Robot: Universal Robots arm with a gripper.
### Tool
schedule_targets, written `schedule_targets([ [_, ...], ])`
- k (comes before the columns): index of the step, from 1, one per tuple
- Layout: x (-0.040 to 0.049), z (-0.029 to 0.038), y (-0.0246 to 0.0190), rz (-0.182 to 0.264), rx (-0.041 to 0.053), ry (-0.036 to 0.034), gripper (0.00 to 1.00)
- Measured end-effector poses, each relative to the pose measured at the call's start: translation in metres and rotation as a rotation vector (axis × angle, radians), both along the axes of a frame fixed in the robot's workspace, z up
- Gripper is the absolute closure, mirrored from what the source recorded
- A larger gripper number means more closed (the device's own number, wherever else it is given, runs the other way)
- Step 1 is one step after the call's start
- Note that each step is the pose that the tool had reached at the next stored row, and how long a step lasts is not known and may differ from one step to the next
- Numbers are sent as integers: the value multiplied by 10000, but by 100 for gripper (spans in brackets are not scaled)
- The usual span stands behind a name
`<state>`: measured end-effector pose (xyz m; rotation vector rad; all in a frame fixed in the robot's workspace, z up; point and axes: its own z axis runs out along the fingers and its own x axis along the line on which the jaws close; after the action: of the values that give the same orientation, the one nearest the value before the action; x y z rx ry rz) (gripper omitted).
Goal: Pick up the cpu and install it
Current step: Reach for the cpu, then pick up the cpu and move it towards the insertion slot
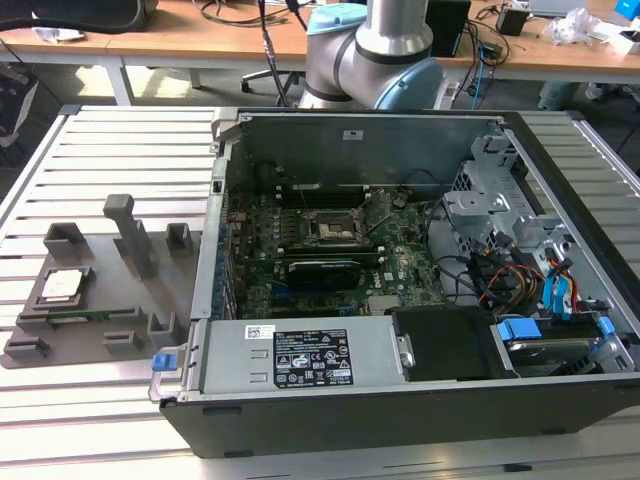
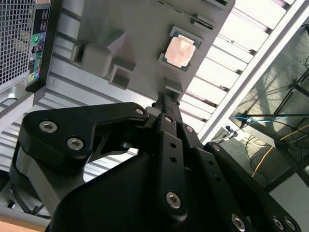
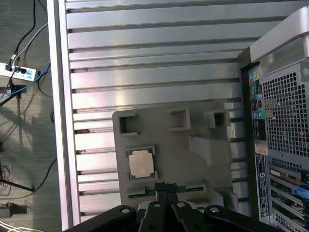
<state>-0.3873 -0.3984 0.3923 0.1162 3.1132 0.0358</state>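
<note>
Cpu (image 3: pixel 141 163) lies flat in its recess on the grey tray (image 3: pixel 169 145), just beyond the gripper (image 3: pixel 162 186) and slightly offset. Jaws pressed together, holding nothing.

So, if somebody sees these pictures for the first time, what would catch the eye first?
The big open case takes the middle and the exterior view's right, with its green board and socket laid bare. On the exterior view's left, the cpu lies on a grey tray. In both wrist views the black gripper, shut, points at that tray's edge, close to the cpu.
</note>
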Motion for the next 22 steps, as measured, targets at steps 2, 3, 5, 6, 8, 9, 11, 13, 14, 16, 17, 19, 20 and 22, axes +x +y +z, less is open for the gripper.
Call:
schedule_targets([
  [2,-49,0,0,1,0,1,89],
  [3,-71,0,1,1,-1,1,89],
  [5,-112,-1,1,1,-1,1,89],
  [6,-144,-1,1,0,0,0,89],
  [8,-203,-2,2,0,0,0,89],
  [9,-225,-2,2,0,0,0,89],
  [11,-267,-2,3,0,-1,1,89],
  [13,-308,-2,3,0,0,0,89],
  [14,-333,-2,3,0,0,1,89],
  [16,-368,-3,2,1,0,1,89],
  [17,-381,-3,2,0,0,0,89],
  [19,-383,-3,2,2,0,0,89],
  [20,-384,-2,2,1,0,1,89],
  [22,-389,-3,2,1,0,0,89],
])
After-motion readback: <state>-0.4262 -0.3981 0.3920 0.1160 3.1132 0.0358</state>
